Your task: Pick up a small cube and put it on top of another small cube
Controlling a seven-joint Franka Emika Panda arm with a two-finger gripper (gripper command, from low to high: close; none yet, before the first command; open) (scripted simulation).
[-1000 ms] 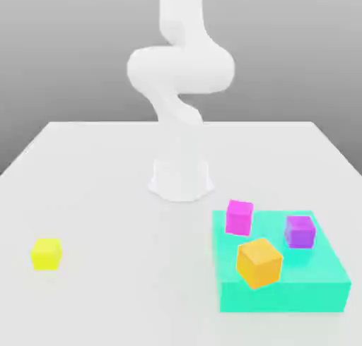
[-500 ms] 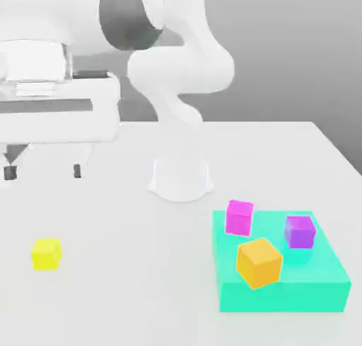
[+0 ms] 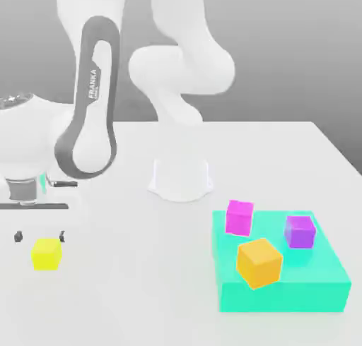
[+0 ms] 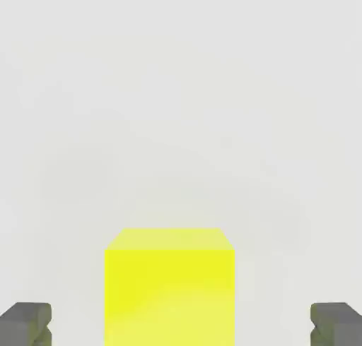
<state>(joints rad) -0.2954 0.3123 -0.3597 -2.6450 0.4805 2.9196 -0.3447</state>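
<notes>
The small yellow cube [image 3: 47, 254] rests on the white table at the exterior view's left. My gripper [image 3: 39, 235] hangs just above it, open, with one dark fingertip [image 3: 18, 236] on each side of the cube's top. In the hand view the yellow cube [image 4: 170, 287] lies between the two grey fingertips [image 4: 25, 324], with a gap to each. A magenta cube [image 3: 240, 217] and a purple cube [image 3: 300, 231], both small, sit on the teal platform [image 3: 283, 288] at the exterior view's right.
A larger orange cube [image 3: 259, 262] sits on the teal platform near its front. The arm's white base [image 3: 181, 179] stands at the middle of the table. Bare table lies between the yellow cube and the platform.
The arm has swung in from out of view and come down at the exterior view's left, bringing the open gripper close above the yellow cube. No cube has moved.
</notes>
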